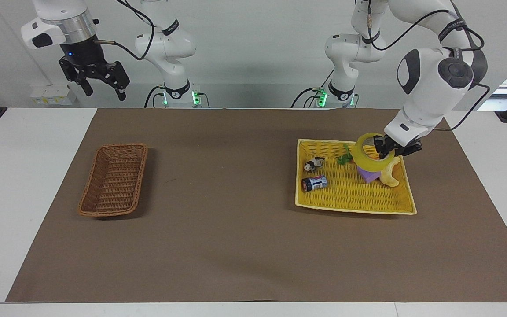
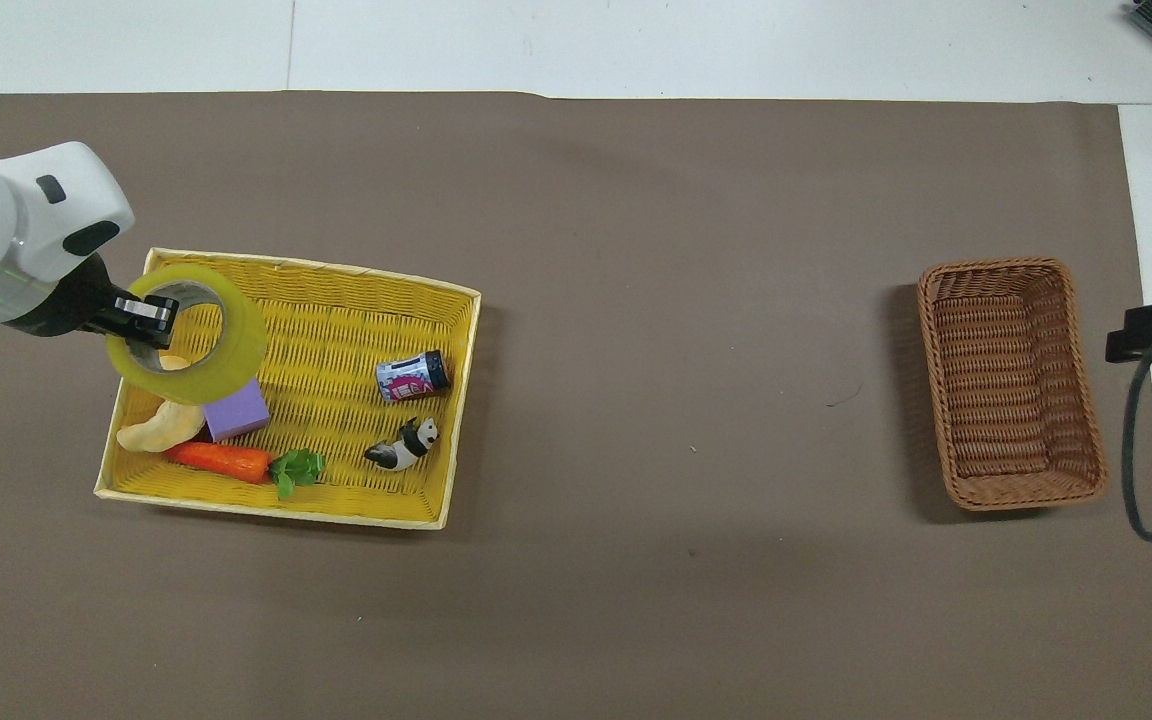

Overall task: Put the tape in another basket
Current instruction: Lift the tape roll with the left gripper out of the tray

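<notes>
The left gripper (image 1: 384, 149) pinches the tape (image 1: 368, 152) by its wall over the yellow basket's (image 1: 354, 207) corner – a light, stiff ring (slick film); the right gripper (image 1: 99, 83) waits, spread

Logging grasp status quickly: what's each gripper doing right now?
Left gripper: shut on the tape, raised over the yellow basket.
Right gripper: open, holding nothing, waiting up high.
</notes>
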